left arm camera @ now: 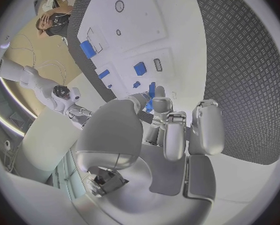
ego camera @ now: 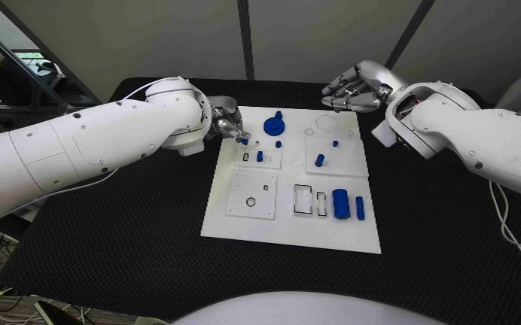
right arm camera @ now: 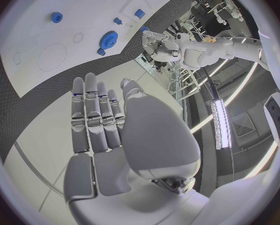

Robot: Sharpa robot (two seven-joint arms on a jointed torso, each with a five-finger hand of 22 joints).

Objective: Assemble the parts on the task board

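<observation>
Left hand (ego camera: 228,126) is pinching a small blue part (left arm camera: 150,105) between its fingertips at the left edge of the white task board (ego camera: 291,231). Right hand (ego camera: 356,88) is hovering off the board's far right corner, holding nothing, fingers lying straight and side by side. One blue gear (ego camera: 274,124), one big cylinder (ego camera: 341,203) and one slim bar (ego camera: 359,207) are sitting on the board, along with several small blue pegs.

The left hand's fingers (left arm camera: 160,106) hide most of a small blue part (left arm camera: 150,104).
</observation>
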